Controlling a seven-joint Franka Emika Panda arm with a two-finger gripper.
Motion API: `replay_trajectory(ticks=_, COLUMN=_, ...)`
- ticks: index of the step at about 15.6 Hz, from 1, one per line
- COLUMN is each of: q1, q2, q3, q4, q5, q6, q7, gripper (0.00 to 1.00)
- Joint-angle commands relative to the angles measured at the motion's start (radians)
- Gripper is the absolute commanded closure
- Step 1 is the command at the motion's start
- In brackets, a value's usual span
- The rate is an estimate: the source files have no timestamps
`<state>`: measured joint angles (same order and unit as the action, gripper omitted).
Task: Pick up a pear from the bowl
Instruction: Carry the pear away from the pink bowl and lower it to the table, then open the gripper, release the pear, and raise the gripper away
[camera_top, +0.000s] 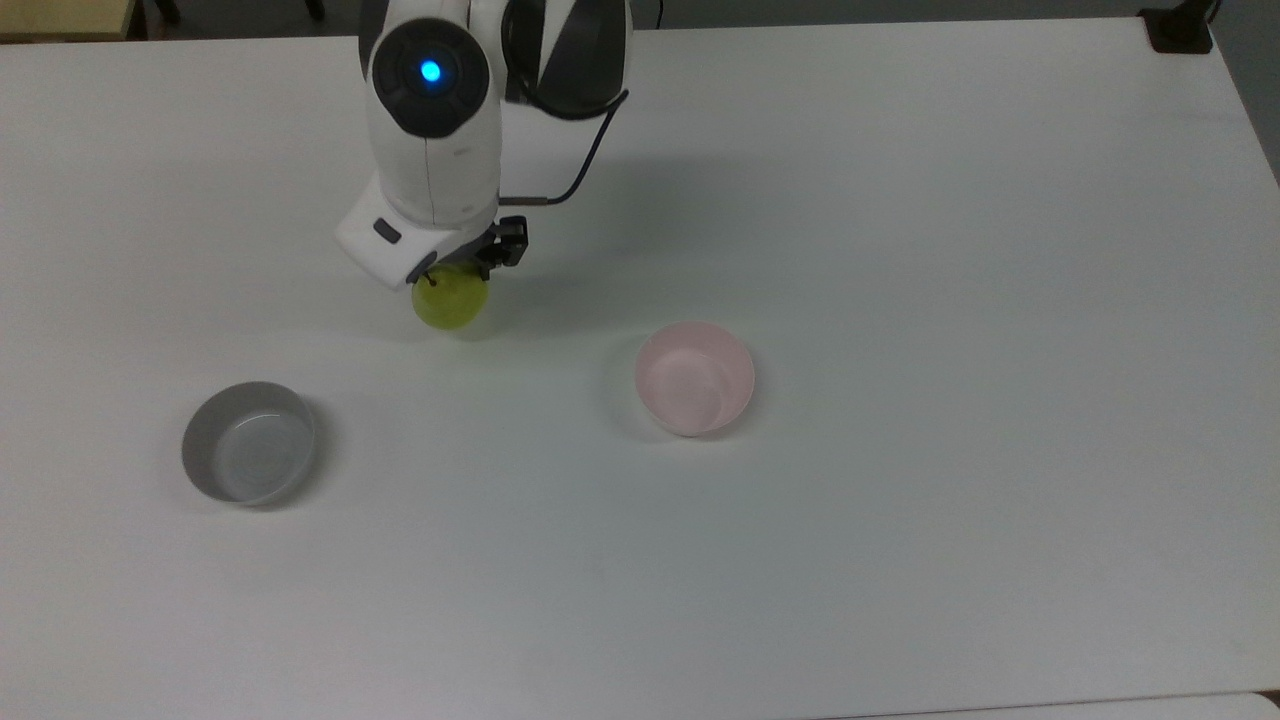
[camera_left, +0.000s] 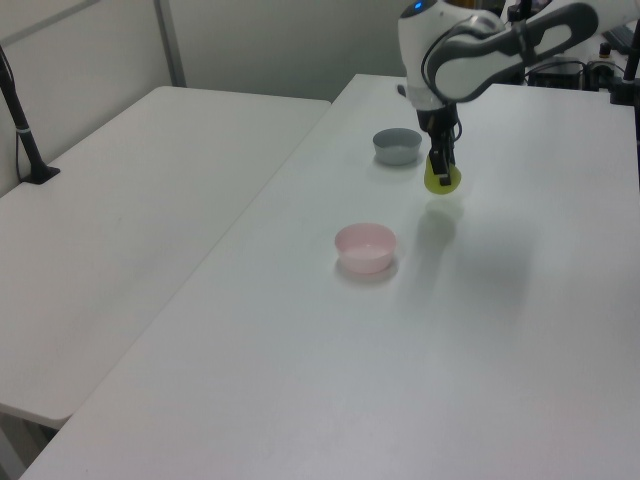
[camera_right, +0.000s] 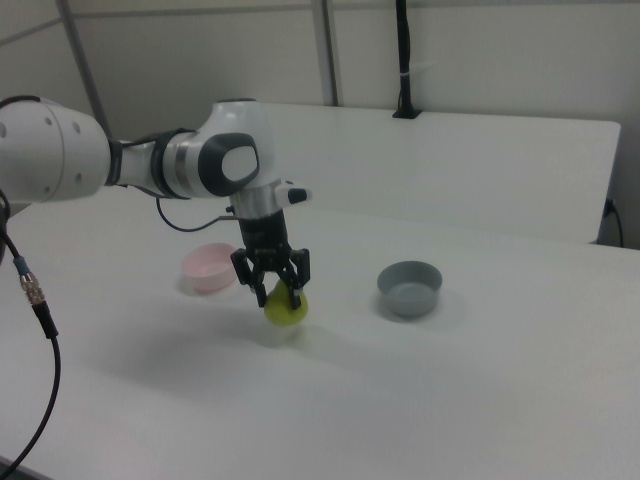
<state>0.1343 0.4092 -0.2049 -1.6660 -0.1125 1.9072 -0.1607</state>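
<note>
A yellow-green pear (camera_top: 452, 300) (camera_left: 443, 179) (camera_right: 285, 308) hangs just above the white table, with my gripper (camera_top: 455, 268) (camera_right: 274, 291) shut on its top from above. The pale pink bowl (camera_top: 694, 377) (camera_left: 365, 246) (camera_right: 209, 267) stands empty on the table, to the right of the pear in the top view and apart from it. In the right view the pink bowl sits behind and to the left of the gripper. The arm's white wrist covers the pear's upper part in the top view.
A grey bowl (camera_top: 249, 442) (camera_left: 397, 145) (camera_right: 409, 286) stands empty at the top view's left, below the gripper. A second white table (camera_left: 120, 220) adjoins on the left view's left. A black cable (camera_right: 30, 320) hangs at the right view's left edge.
</note>
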Motion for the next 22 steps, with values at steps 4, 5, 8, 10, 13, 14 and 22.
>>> replay_trajectory(ticks=4, q1=0.004, q2=0.026, q3=0.002, q4=-0.008, q5=-0.033, q6=0.035, q7=0.027, gripper=0.39)
replay_trajectory(ticks=5, q1=0.002, q2=0.026, q3=0.002, q4=-0.008, q5=-0.033, q6=0.035, q7=0.027, gripper=0.28)
replay_trajectory(ticks=8, q1=0.002, q2=0.022, q3=0.001, q4=-0.006, q5=-0.033, q6=0.033, q7=0.023, gripper=0.0)
replay_trajectory(ticks=10, q1=0.002, q2=0.002, q3=-0.002, q4=0.0, q5=-0.029, q6=0.023, q7=0.023, gripper=0.0)
replay_trajectory(ticks=13, q1=-0.002, q2=-0.103, q3=-0.005, q4=0.003, q5=-0.013, q6=0.009, q7=0.027, gripper=0.0)
replay_trajectory(ticks=14, q1=-0.005, q2=-0.136, q3=-0.004, q4=0.009, q5=0.005, q6=-0.012, q7=0.027, gripper=0.0)
replay_trajectory(ticks=22, q1=-0.073, q2=-0.339, q3=-0.004, q4=0.055, q5=0.125, q6=-0.255, q7=0.013, gripper=0.0)
